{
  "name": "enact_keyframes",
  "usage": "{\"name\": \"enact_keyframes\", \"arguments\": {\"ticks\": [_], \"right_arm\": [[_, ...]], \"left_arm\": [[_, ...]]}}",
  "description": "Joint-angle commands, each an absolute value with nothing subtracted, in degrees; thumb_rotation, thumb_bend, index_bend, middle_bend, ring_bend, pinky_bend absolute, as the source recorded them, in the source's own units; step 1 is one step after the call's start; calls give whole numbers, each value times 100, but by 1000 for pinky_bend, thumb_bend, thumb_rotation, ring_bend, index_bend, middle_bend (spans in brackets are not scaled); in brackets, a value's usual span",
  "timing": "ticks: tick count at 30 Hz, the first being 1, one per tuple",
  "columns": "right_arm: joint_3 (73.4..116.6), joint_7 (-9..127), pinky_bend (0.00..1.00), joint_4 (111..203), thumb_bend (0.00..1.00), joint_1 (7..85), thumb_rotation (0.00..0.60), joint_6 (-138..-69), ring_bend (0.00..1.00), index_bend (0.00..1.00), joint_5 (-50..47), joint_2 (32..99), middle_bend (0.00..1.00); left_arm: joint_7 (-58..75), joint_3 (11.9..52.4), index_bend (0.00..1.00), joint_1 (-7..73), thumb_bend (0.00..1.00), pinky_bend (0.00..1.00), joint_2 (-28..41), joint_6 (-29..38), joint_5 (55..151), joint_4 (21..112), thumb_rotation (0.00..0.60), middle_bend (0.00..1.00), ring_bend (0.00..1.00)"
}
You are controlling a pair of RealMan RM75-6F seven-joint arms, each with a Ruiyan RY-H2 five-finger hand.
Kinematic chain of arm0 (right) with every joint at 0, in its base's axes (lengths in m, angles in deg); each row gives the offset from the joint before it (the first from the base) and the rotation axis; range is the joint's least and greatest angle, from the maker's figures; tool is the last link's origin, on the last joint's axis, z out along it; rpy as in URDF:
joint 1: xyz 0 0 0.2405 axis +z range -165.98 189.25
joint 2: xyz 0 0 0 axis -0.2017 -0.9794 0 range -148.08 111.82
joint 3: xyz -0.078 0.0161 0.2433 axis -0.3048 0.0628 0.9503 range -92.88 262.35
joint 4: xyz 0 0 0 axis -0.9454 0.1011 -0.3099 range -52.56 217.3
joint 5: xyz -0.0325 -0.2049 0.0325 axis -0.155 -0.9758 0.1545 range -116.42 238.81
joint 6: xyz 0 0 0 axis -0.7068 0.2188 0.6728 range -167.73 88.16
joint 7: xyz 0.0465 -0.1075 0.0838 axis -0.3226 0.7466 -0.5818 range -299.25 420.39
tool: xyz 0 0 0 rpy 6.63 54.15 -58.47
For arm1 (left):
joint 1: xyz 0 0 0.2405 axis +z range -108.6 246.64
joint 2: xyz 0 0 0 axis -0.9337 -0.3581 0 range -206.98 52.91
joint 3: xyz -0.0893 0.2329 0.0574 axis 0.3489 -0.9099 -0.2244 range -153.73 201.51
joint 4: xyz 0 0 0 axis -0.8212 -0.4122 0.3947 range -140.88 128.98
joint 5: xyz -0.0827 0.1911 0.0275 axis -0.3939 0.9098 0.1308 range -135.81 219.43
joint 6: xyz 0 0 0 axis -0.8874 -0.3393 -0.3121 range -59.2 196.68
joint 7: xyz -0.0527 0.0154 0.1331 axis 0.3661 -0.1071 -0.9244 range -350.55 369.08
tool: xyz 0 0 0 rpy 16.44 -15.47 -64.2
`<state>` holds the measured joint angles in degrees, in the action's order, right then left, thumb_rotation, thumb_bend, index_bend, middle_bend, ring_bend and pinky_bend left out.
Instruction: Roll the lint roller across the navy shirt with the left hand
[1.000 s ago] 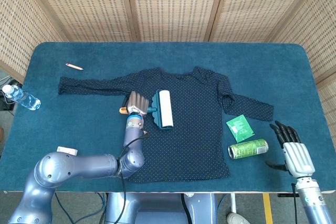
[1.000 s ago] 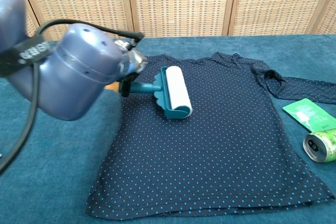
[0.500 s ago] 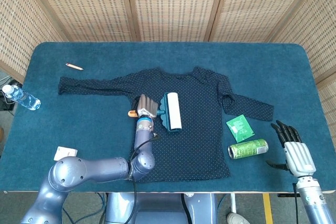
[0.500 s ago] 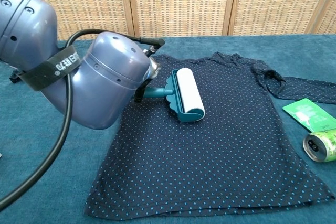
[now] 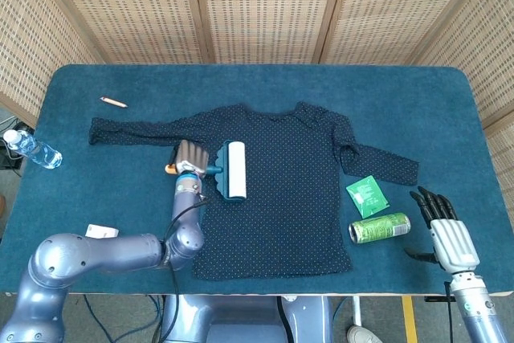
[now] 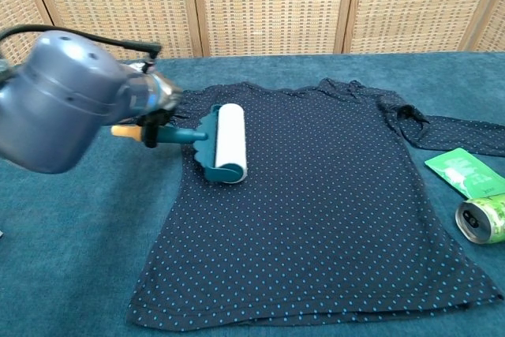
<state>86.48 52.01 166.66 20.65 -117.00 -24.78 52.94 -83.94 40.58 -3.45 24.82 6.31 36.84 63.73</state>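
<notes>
Toward the table's (image 5: 96,190) left side, the left hand (image 5: 188,156) gripped the lint roller (image 5: 234,169) by its handle, the proper hold for a light, stiff tool. Its drum lay front-to-back on the soft navy shirt (image 5: 297,190), handle pointing left. The right hand (image 5: 446,226) rested open near the front right corner.

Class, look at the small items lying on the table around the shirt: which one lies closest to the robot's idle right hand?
The green drink can, lying on its side just left of the right hand. The green packet is farther up, while the pencil and water bottle lie across the table.
</notes>
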Motion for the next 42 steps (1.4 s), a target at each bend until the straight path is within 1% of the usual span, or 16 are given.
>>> {"name": "enact_keyframes", "arguments": {"ticks": [1, 12, 15, 16, 17, 18, 19, 20, 22, 24, 25, 28, 34, 36, 39, 42], "right_arm": [[8624, 5269, 0, 16701, 23, 2059, 600, -11723, 0, 0, -2520, 5306, 0], [8547, 5448, 0, 16864, 23, 2013, 600, -11886, 0, 0, -2712, 5300, 0], [8533, 5498, 0, 16885, 23, 2003, 600, -11916, 0, 0, -2744, 5304, 0], [8526, 5505, 0, 16896, 24, 2003, 600, -11922, 0, 0, -2761, 5302, 0], [8517, 5515, 0, 16904, 23, 2000, 600, -11929, 0, 0, -2778, 5300, 0], [8512, 5525, 0, 16910, 23, 1998, 600, -11938, 0, 0, -2792, 5300, 0], [8505, 5542, 0, 16917, 23, 1996, 600, -11953, 0, 0, -2812, 5302, 0], [8498, 5556, 0, 16927, 23, 1994, 600, -11963, 0, 0, -2833, 5304, 0], [8486, 5582, 0, 16940, 23, 1989, 600, -11980, 0, 0, -2857, 5304, 0], [8477, 5600, 0, 16952, 23, 1983, 600, -11994, 0, 0, -2876, 5305, 0], [8475, 5611, 0, 16957, 23, 1982, 600, -12001, 0, 0, -2884, 5307, 0], [8470, 5632, 0, 16970, 23, 1974, 600, -12026, 0, 0, -2904, 5306, 0], [8489, 5697, 0, 16953, 23, 1963, 600, -12040, 0, 0, -2866, 5312, 0], [8532, 5756, 0, 16951, 23, 1947, 600, -12053, 0, 0, -2784, 5313, 0], [8599, 5755, 0, 16951, 23, 1919, 600, -12112, 0, 0, -2695, 5299, 0], [8632, 5758, 0, 16953, 23, 1904, 600, -12142, 0, 0, -2654, 5291, 0]], "left_arm": [[-8109, 3844, 853, -28, 497, 649, 2159, 699, 3834, 6629, 600, 834, 722], [-7310, 3452, 855, 617, 498, 630, 1333, 846, 4302, 7154, 600, 832, 721], [-7089, 3345, 852, 728, 491, 593, 1208, 833, 4527, 7233, 600, 798, 682], [-7039, 3297, 825, 760, 483, 567, 1173, 824, 4605, 7253, 600, 765, 652], [-6994, 3251, 784, 792, 477, 541, 1140, 817, 4668, 7280, 600, 726, 622], [-6955, 3219, 692, 814, 459, 489, 1111, 819, 4712, 7311, 600, 639, 558], [-6912, 3178, 568, 839, 430, 424, 1068, 832, 4756, 7352, 600, 526, 472], [-6873, 3151, 477, 863, 404, 376, 1025, 862, 4773, 7393, 600, 442, 407], [-6783, 3103, 234, 904, 333, 239, 933, 938, 4810, 7487, 600, 210, 198], [-6659, 3054, 136, 950, 297, 139, 857, 1005, 4886, 7557, 600, 66, 58], [-6585, 3034, 106, 976, 281, 85, 825, 1037, 4941, 7583, 600, 21, 17], [-6311, 2980, 20, 1069, 260, 4, 762, 1082, 5182, 7626, 600, 0, 0], [-5070, 2961, 0, 1522, 247, 0, 588, 1071, 6411, 7800, 600, 0, 0], [-4395, 2946, 0, 1814, 242, 0, 474, 932, 7080, 8010, 600, 0, 0], [-3301, 2713, 0, 2456, 233, 0, 237, 248, 8518, 8430, 600, 0, 0], [-2656, 2501, 0, 2900, 227, 0, 160, -353, 9427, 8522, 600, 0, 0]]}}
